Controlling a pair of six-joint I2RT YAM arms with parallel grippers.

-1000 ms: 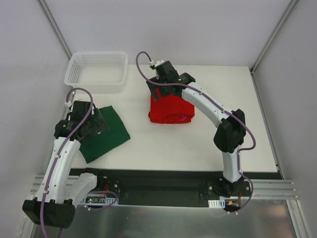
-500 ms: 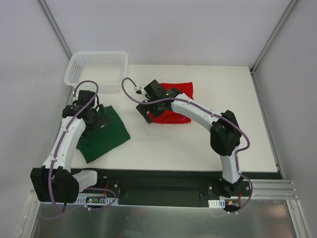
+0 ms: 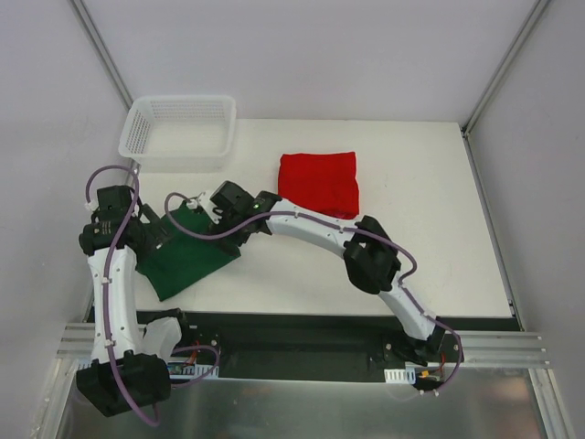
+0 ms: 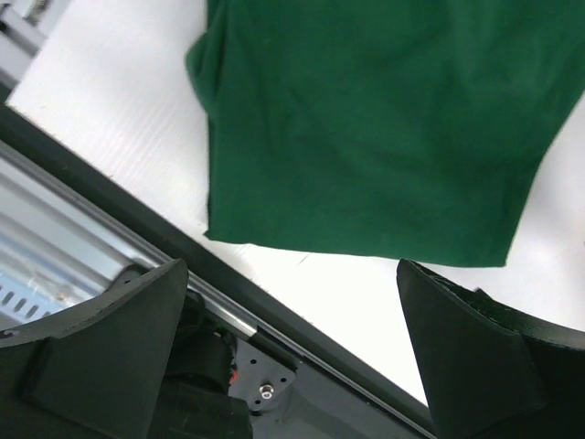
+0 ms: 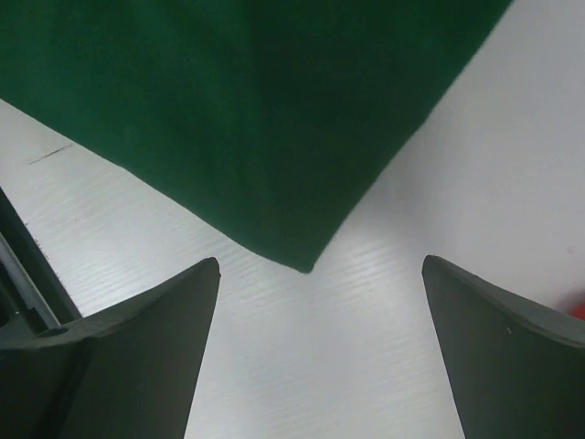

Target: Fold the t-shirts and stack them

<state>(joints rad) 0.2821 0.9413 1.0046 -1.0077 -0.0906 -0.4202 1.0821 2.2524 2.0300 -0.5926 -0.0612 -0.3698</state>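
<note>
The dark green t-shirt (image 3: 187, 265) lies folded flat at the table's near left. It fills the top of the left wrist view (image 4: 366, 119), and one of its corners shows in the right wrist view (image 5: 228, 110). The red t-shirt (image 3: 317, 183) lies folded at the back middle, apart from both grippers. My left gripper (image 3: 157, 234) is open and empty at the green shirt's left side; in its own view (image 4: 292, 366) it hangs over the table's front edge. My right gripper (image 3: 212, 227) is open and empty just above the green shirt's far right corner, as its own view (image 5: 315, 347) shows.
A white mesh basket (image 3: 174, 157) stands empty at the back left corner. The black front rail (image 4: 137, 238) runs close below the green shirt. The white table (image 3: 411, 210) stretches to the right of the red shirt.
My right gripper moved away from the red shirt, now lying flat, and swung left to the green shirt's corner. My left gripper pulled back leftward off the green shirt.
</note>
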